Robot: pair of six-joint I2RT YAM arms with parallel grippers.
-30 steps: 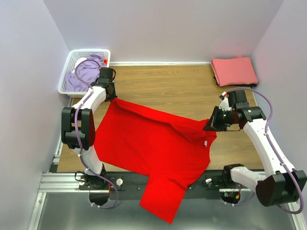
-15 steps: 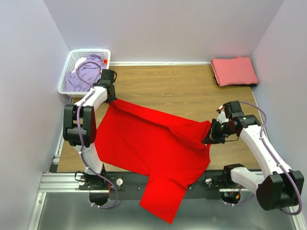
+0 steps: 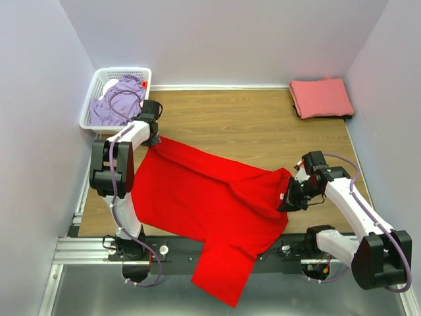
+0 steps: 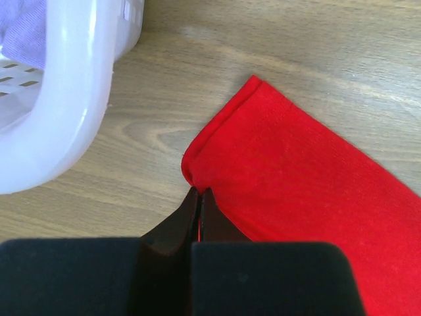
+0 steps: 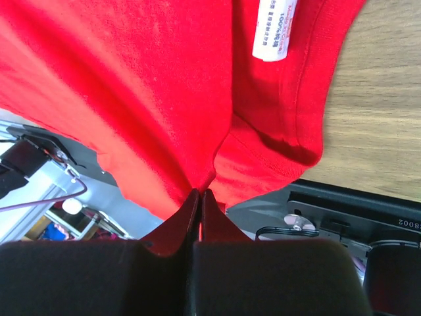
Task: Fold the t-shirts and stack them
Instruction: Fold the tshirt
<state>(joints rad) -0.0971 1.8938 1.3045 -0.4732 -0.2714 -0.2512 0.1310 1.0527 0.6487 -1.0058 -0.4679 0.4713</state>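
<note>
Your right gripper (image 5: 199,192) has come toward the near edge and a little to the left since a second ago, drawing the right-hand corner of the red t-shirt (image 3: 204,197) with it. Your left gripper (image 4: 198,192) has shifted only slightly nearer, away from the white basket (image 3: 96,84). Both sets of fingers are pressed together on red cloth: the left pinches the shirt's far-left corner right at its folded edge, just beside the basket's rounded rim, and the right clamps a bunched fold near the neck, where the white tag (image 5: 276,26) shows above the fingertips. Between the two grips the shirt lies spread over the near half of the wooden table (image 3: 243,122), creased along its far edge, and a long flap of it hangs over the near edge across the metal rail (image 3: 79,250) between the arm bases. You can see the lavender t-shirt (image 3: 117,99) heaped inside the basket at the far left corner. At the far right corner the salmon-pink t-shirt (image 3: 321,97) sits folded flat on the table, well apart from the red one.
</note>
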